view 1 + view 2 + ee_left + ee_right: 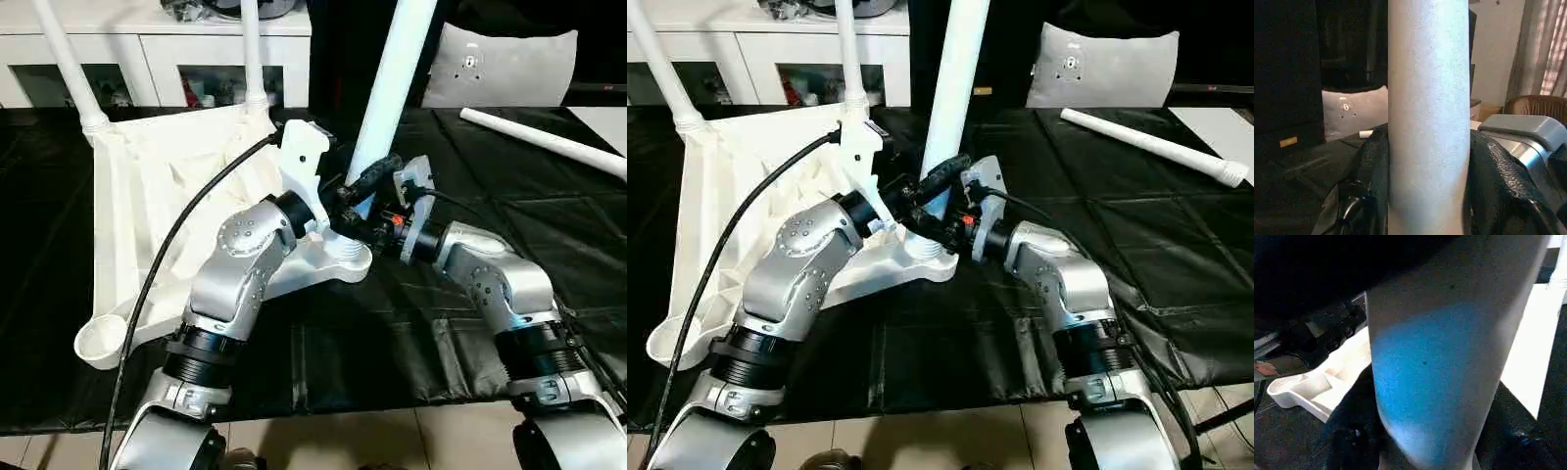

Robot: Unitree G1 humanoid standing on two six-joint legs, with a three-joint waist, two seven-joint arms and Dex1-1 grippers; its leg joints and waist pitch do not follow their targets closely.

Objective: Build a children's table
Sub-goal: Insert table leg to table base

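I'm clamping the right pincer, not yet the left (pixel 345 201), on the third leg (pixel 392 78), low near its socket (pixel 348 257), black fingers (pixel 1371 181) pressed on either side. The tabletop (pixel 147 196) is lying upside down on the black sheet (pixel 411 333), two legs (pixel 250 49) already standing, the spare leg (pixel 544 142) lying well apart. Smooth round tapered plastic, likely light, stiff, a bit slippery; gripping low looks best. Ribbed underside, round corner sockets.

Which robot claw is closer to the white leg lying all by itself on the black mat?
The right claw. The loose leg lies far out on the robot's right. Both claws are around the upright leg in the table's corner socket, and the left claw is on its farther side.
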